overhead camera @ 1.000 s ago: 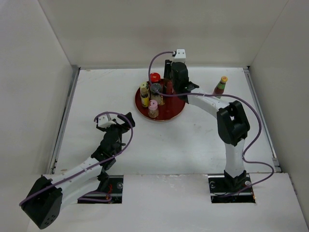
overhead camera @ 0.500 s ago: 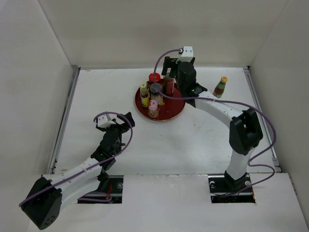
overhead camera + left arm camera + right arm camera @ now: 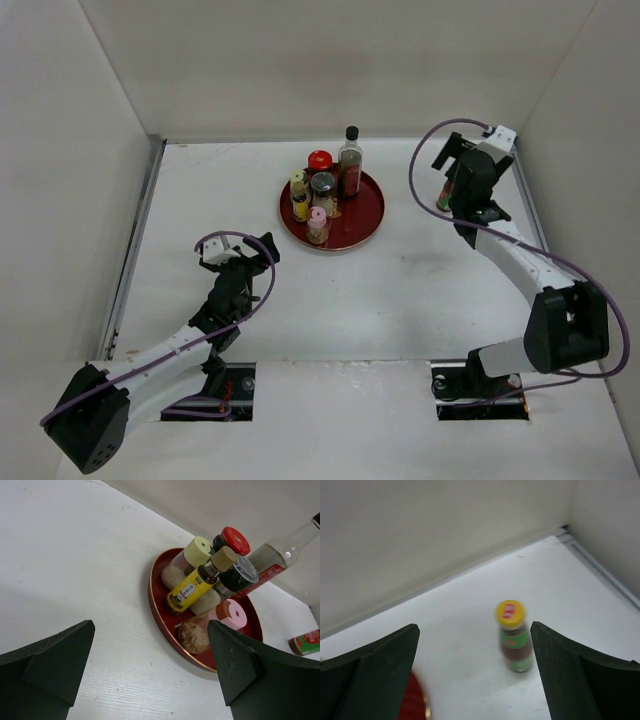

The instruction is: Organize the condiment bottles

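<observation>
Yellow-capped bottle (image 3: 514,635), with a green label over dark-red contents, stands alone on the white table (image 3: 400,290) near the far right corner, long axis vertical, cap up. Right gripper (image 3: 474,626) points at it, fingers spread wide and not touching it; the right arm stretches far and right.

The remaining bottles stand upright in a cluster on the red plate (image 3: 362,228): tall black-capped glass bottle (image 3: 349,158) at the far rim, red-capped jar (image 3: 320,160), grey-lidded jar (image 3: 323,184), yellow-labelled bottle (image 3: 299,195), and pink-capped shaker (image 3: 317,220) nearest.

Left gripper (image 3: 262,248), fingers apart, sits low over the table facing the plate, well apart from it.
</observation>
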`<state>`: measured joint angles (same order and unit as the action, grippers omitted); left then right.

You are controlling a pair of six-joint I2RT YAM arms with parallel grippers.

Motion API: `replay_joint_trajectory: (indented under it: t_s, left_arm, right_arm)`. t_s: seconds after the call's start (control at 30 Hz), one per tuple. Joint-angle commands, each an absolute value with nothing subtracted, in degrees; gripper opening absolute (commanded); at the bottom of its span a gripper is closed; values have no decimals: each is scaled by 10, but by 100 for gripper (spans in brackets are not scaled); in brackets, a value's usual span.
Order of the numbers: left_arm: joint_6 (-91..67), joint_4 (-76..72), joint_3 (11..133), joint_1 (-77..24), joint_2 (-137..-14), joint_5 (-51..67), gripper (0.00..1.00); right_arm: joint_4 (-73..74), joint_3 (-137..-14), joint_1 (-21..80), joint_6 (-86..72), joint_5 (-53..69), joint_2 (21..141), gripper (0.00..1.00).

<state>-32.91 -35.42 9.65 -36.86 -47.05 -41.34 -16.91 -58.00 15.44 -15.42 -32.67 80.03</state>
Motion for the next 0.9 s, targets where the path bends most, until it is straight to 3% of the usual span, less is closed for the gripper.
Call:
replay_joint_trajectory:
  t_s: [0.0,0.43,0.5,0.57,0.67,0.73,0.87]
  left_arm:
    - [-335,-377,108,-370,-471,-408,100]
    - [-335,-379,111,-372,-480,-398,100]
    - [-335,-379,111,-371,-477,-396,100]
    - [-335,-380,111,-370,-478,-396,100]
    - [-335,-381,110,-368,-481,-395,100]
    - [-335,-381,109,-368,-476,-392,100]
    - [-335,-381,110,-368,-483,-390,100]
  right_arm:
    - [-124,-612,114,-158,-348,819,100]
    - [-87,-726,72,-106,-337,989,99]
    - [-89,-733,70,-107,-337,998,87]
    - [-91,-735,72,-105,-337,1004,64]
    - [-111,-726,73,-110,-339,1001,39]
    - [-133,-708,73,-108,-350,982,30]
    - [-172,-676,92,-87,-374,915,26]
